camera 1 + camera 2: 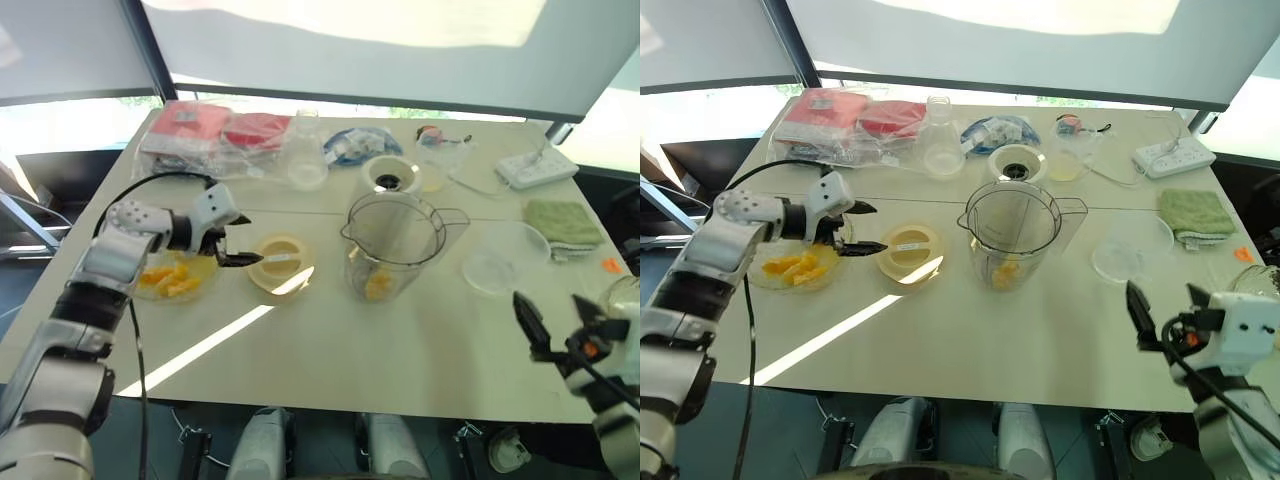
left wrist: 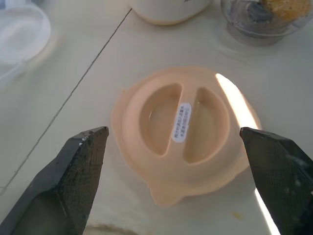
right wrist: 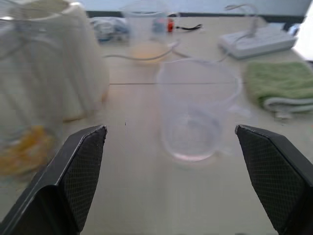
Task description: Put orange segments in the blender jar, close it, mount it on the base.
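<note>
Jaws on your left gripper [image 1: 245,238] are apart and empty, tips just short of the lid [image 1: 280,262], which lies flat left of the blender jar [image 1: 393,245]. Orange segments [image 1: 378,287] sit in the jar's bottom. The base [image 1: 392,176] is just behind the jar. Your right gripper [image 1: 558,318] is spread and empty, front-right of the jar.

beige table [image 1: 400,355] stands before a window wall. white roller blinds [image 1: 350,60] drawn partway down, dark frame post [image 1: 150,50] between them. daylight glares beneath; a sunlight stripe [image 1: 210,345] crosses the tabletop. dark floor [image 1: 790,440] below.

Glossy clear plastic jar [image 1: 392,250], matt lid [image 1: 281,263]
</note>
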